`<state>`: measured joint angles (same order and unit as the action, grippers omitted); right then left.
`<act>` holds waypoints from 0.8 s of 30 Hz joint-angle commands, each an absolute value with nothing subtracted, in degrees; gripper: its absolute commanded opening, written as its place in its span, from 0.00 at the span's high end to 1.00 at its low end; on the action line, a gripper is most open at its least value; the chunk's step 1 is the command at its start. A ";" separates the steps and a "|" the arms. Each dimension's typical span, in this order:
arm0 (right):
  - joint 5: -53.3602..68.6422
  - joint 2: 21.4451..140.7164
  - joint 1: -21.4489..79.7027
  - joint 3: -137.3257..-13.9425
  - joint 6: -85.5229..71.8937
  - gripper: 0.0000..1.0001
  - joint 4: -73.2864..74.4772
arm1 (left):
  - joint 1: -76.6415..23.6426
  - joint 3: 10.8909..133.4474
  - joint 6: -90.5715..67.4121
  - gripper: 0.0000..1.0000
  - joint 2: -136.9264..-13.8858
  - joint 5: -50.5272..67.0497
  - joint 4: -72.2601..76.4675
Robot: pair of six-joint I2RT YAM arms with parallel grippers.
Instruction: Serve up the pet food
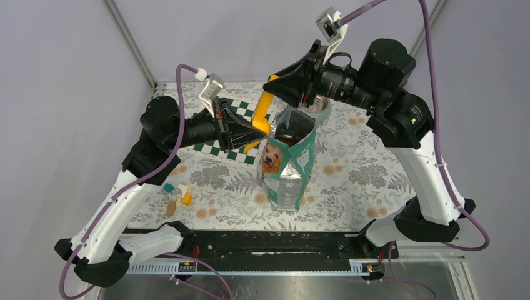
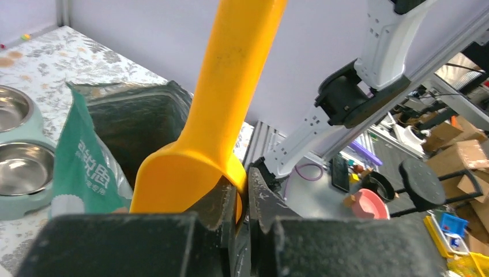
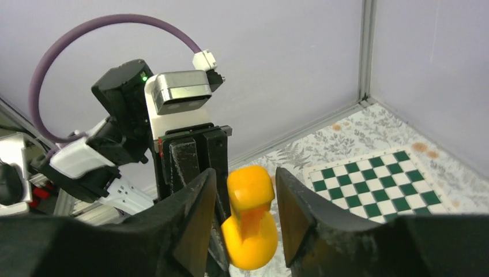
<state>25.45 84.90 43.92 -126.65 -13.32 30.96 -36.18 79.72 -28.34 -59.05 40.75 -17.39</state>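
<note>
The orange scoop [image 1: 265, 103] is held to the left of the open mouth of the teal-green bag [image 1: 289, 165], which stands upright mid-table. My left gripper [image 1: 257, 129] is shut on the rim of the scoop's bowl [image 2: 190, 173], as the left wrist view [image 2: 247, 180] shows. My right gripper [image 1: 276, 84] is open, with one finger on each side of the far end of the scoop's handle [image 3: 249, 193] and not touching it. The inside of the bag [image 2: 144, 127] is dark. No kibble shows clearly.
A mint-green stand with two steel bowls [image 2: 20, 167] sits behind the bag and is partly hidden in the top view [image 1: 317, 106]. A green-and-white chequered mat [image 1: 220, 147] lies at the back left. Small toy blocks [image 1: 178, 197] lie at the front left.
</note>
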 commanded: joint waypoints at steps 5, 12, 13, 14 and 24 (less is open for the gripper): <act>11.75 83.44 44.27 -126.58 -20.92 0.25 33.21 | -39.15 86.97 -19.76 1.00 -59.20 17.85 -16.43; 6.91 91.32 44.61 -137.15 -25.34 0.20 40.23 | -45.84 93.34 -8.65 1.00 -65.02 2.54 -22.27; 6.86 92.33 44.61 -138.88 -25.35 0.20 41.17 | -46.64 94.34 -6.98 1.00 -65.99 0.88 -23.22; 7.02 93.32 44.63 -140.53 -25.39 0.20 42.23 | -47.31 95.31 -5.51 1.00 -66.72 -0.46 -23.95; 9.49 96.60 44.51 -146.01 -26.90 0.35 49.09 | -48.66 97.29 3.95 1.00 -68.35 -1.93 -25.98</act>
<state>8.47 95.83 44.16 -141.16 -25.41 45.65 -48.45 94.45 -2.04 -69.63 0.32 -27.59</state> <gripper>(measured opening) 0.705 0.063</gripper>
